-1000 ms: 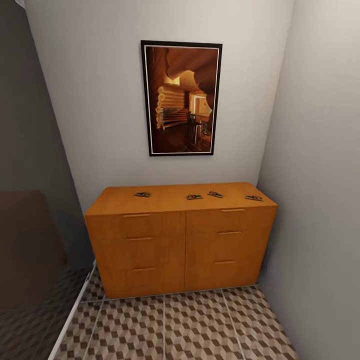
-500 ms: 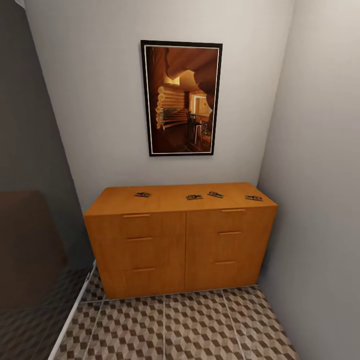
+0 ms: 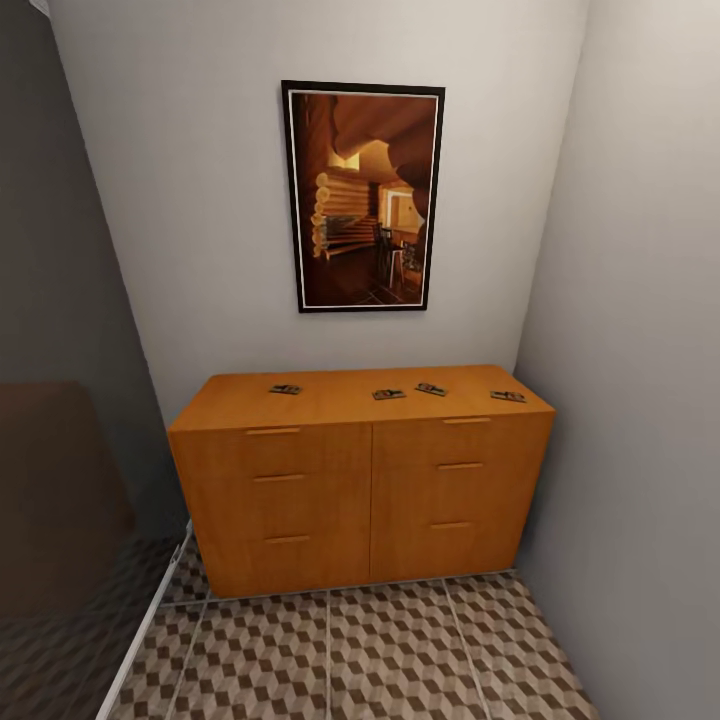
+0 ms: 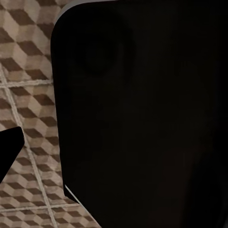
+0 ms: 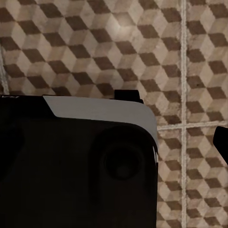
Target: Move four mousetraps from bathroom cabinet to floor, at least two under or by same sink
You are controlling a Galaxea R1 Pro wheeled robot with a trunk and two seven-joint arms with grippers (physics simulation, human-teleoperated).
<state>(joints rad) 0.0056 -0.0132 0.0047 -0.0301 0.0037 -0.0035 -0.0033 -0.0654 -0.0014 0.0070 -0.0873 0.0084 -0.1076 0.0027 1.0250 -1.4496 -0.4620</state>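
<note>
Narrow alcove, cube-patterned bathroom floor (image 3: pixel 400 650) ahead of the cabinet (image 3: pixel 360 480); four mousetraps (image 3: pixel 285 389) lie spaced along its top. I should roll closer before reaching, starting leftmost. Finger state: I cannot tell.

Seen from my left wrist, my body (image 4: pixel 142 114) is a big matte black shell with a rounded corner, a faint circular recess pressed into its face and a thin pale line along one lower edge. A black wedge-shaped tip (image 4: pixel 8 147) pokes in at the side. From my right wrist, the same black housing (image 5: pixel 76 171) carries a light grey top panel (image 5: pixel 102 111), a round moulded hollow and a small black tab above. Another dark pointed piece (image 5: pixel 222 140) sits at the edge.
</note>
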